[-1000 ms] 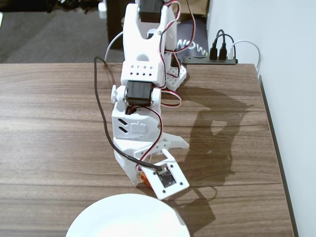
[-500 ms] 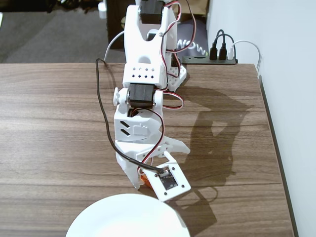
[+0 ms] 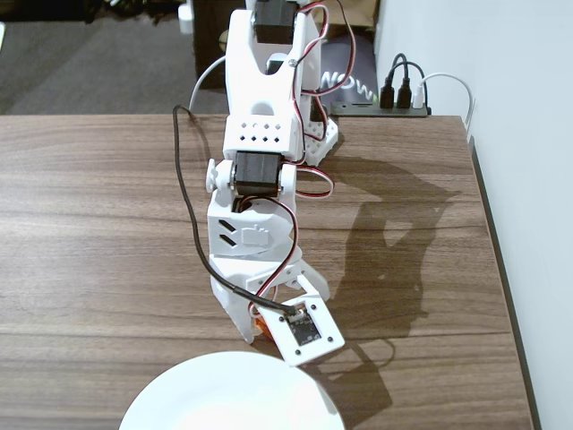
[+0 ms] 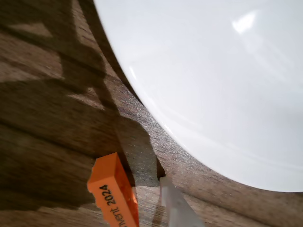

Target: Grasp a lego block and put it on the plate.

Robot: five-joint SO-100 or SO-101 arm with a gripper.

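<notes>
Because the wide brown wood-grain table (image 3: 98,224) gives the arm free room, the big round plain white plate (image 3: 224,394) sits at its near edge, straight ahead of the bowed white printed arm (image 3: 260,152) so the carry will be short. The arm leans down with its two-finger gripper (image 3: 260,327) low, just short of the plate's rim. The tiny bright orange plastic lego block (image 4: 113,198) lies on the wood beside that rim, not on it; in the wrist view a pale fingertip (image 4: 175,208) stands just beside it. Whether the jaws are pinching it or merely flanking it, I cannot tell.
</notes>
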